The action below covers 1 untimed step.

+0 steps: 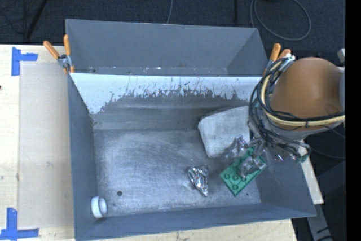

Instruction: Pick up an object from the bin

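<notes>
The gripper (249, 159) is low in the right part of the bin (163, 51), right of centre in the frame, directly over the upper right end of a green plate (233, 182), a flat studded piece like a toy building base. Metal parts and cables crowd that spot, so I cannot tell whether the gripper is spread or pressed together, nor whether it touches the plate.

By my reading this is the approach-and-grasp step: the tool is down at the thing, and nothing shows a lift.

The plate lies flat on the bin floor in the lower right, near the front wall. Its long axis runs on a diagonal from lower left to upper right, with the lower left end free and the upper right end under the tool.

The next move likely calls for closing across the plate's short width, at right angles to that diagonal. A thin flat piece gives little edge to catch, so a tight close is needed before rising.

A grey pad (217, 128) lies just above the plate, and a crumpled foil (198, 180) lies just to its left, apart from it. A white cap (98, 206) sits well away in the lower left corner.
</notes>
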Each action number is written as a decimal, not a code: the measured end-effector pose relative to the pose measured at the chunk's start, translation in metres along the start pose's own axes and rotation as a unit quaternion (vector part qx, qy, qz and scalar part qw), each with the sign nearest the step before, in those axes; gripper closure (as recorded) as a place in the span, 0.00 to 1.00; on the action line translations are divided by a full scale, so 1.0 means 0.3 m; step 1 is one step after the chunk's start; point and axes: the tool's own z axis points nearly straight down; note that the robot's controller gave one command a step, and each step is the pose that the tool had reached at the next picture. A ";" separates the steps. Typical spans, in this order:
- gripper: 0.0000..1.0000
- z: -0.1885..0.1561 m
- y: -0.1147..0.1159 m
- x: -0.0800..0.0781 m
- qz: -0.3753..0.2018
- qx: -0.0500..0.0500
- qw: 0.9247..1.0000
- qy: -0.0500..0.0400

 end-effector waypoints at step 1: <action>1.00 -0.150 0.003 -0.001 -0.014 0.000 1.000 0.000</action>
